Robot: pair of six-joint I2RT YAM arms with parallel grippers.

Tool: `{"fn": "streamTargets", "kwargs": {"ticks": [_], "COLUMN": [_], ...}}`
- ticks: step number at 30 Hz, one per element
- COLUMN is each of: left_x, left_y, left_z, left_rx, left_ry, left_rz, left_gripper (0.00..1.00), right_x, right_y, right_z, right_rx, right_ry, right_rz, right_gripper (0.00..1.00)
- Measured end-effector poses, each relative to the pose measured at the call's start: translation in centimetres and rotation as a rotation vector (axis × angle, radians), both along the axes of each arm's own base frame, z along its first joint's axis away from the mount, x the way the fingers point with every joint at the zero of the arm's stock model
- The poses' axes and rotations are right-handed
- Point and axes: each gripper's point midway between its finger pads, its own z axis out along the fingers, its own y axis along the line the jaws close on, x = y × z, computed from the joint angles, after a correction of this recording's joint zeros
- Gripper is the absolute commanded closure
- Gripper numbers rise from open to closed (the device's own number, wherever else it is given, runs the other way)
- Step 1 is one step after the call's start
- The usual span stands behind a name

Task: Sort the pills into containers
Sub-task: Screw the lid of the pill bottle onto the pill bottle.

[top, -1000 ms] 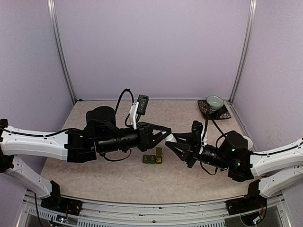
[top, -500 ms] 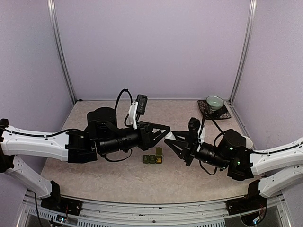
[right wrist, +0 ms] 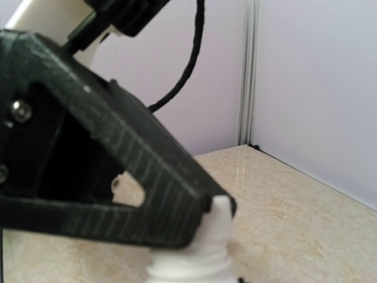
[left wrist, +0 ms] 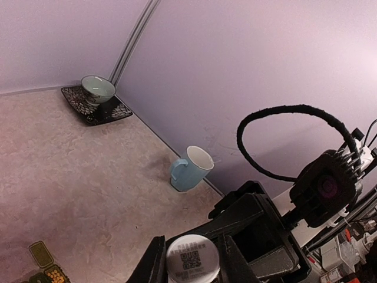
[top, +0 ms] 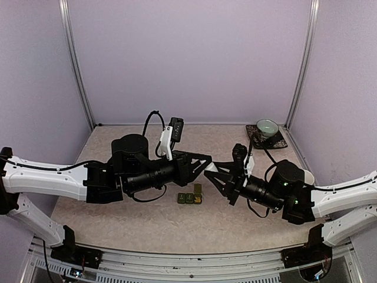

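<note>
Both arms meet above mid-table (top: 147,221). Left gripper (top: 204,166): jaws pinching a white bottle (left wrist: 192,260), QR-labelled end facing its wrist camera. Right gripper (top: 217,174): jaws drawn together at the bottle's ridged end; actual grip hidden, can't tell. Containers (top: 189,198) on the table just below the grippers, one lid up, yellow pills inside that compartment. Pale blue mug (left wrist: 188,170) by right wall
</note>
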Motion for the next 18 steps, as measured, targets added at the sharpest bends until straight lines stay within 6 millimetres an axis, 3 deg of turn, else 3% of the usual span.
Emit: {"fn": "streamTargets", "kwargs": {"ticks": [7, 18], "left_x": [-0.2, -1.5], "left_y": [-0.1, -0.2], "left_z": [0.1, 2.0], "left_rx": [-0.008, -0.081], "left_ry": [0.005, -0.031], "left_rz": [0.0, -0.078], "left_gripper": [0.71, 0.72], "right_x": [-0.3, -1.6], "right_y": [0.1, 0.0], "right_z": [0.4, 2.2], "right_rx": [0.016, 0.075], "right_ry": [-0.01, -0.041], "right_rz": [0.012, 0.081], "right_gripper": [1.0, 1.0]}}
